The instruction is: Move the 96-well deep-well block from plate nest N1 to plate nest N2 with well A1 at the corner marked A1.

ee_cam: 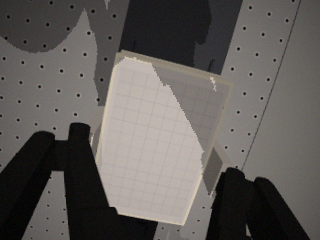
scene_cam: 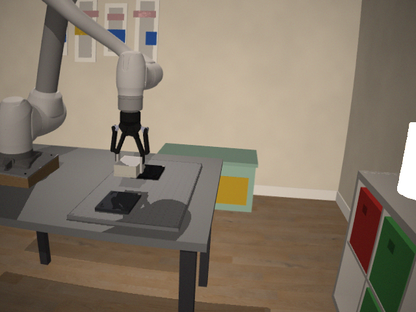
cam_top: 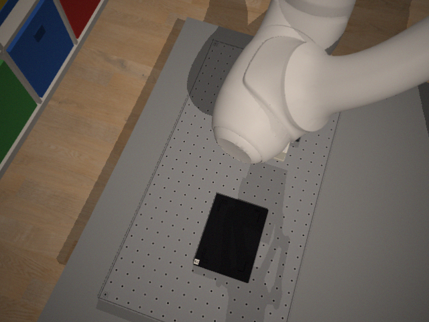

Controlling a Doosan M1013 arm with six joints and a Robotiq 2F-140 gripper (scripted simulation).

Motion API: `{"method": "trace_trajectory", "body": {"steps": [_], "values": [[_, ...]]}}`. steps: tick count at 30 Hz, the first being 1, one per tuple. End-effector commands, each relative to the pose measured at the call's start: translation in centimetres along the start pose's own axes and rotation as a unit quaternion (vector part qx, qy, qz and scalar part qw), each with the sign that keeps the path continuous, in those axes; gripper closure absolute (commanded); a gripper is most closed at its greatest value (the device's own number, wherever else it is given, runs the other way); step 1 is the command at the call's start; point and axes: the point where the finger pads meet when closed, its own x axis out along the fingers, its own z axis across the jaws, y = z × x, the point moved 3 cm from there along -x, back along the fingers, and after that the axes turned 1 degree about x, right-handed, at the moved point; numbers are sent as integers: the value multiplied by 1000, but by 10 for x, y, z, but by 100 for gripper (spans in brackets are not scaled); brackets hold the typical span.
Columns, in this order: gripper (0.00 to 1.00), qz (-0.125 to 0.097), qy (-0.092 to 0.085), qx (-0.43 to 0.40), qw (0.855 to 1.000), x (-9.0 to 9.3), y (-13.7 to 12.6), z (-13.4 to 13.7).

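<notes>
My gripper is shut on the cream 96-well deep-well block and holds it upright a little above the perforated board. In the wrist view the block fills the middle with its well grid facing the camera, between my two black fingers. The block hangs between the near nest N2 and the far black nest N1, which is empty. Nest N1 also shows in the overhead view with a white A1 tag at its lower left corner. The near black nest N2 is empty. In the overhead view the arm hides the gripper and N2; only a corner of the block shows.
The grey perforated board lies on a grey table. The arm's base stands on a wooden block at the table's left. A green and yellow box stands behind the table, and a shelf with coloured bins at the right.
</notes>
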Motion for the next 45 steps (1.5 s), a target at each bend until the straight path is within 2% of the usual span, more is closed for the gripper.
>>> {"method": "trace_trajectory", "body": {"steps": [1, 21, 23, 38, 45], "values": [[100, 0, 0, 0, 1000, 0, 9, 0], [100, 0, 0, 0, 1000, 0, 69, 2], [100, 0, 0, 0, 1000, 0, 69, 2], [100, 0, 0, 0, 1000, 0, 120, 4], [100, 0, 0, 0, 1000, 0, 120, 4]]}}
